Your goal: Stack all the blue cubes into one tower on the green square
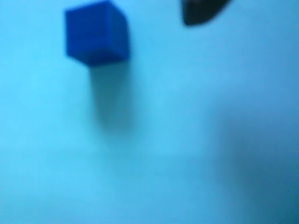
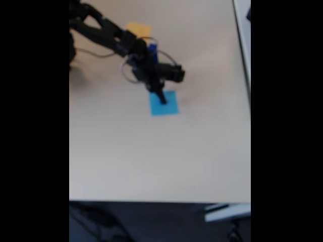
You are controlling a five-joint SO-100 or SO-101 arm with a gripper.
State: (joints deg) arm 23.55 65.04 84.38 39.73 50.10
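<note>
- In the wrist view, a blurred dark fingertip (image 1: 203,13) pokes in at the top edge; the light-blue square (image 1: 187,140) spreads across the frame below it.
- One blue cube (image 1: 96,32) sits on that light-blue square at upper left, apart from the fingertip, its shadow falling downward in the view.
- In the fixed view, the gripper (image 2: 161,98) points down over the light-blue square (image 2: 169,108) on the tan table (image 2: 151,161). I cannot tell how wide the claw stands, but it holds nothing.
- Farther back, an orange-yellow square (image 2: 139,28) lies behind the arm (image 2: 108,35).
- Progress, as I judge it: no tower can be made out, so stacking seems barely begun. This cube rests on the wrong patch and needs carrying over.
- No brands, labels or readable writing.
</note>
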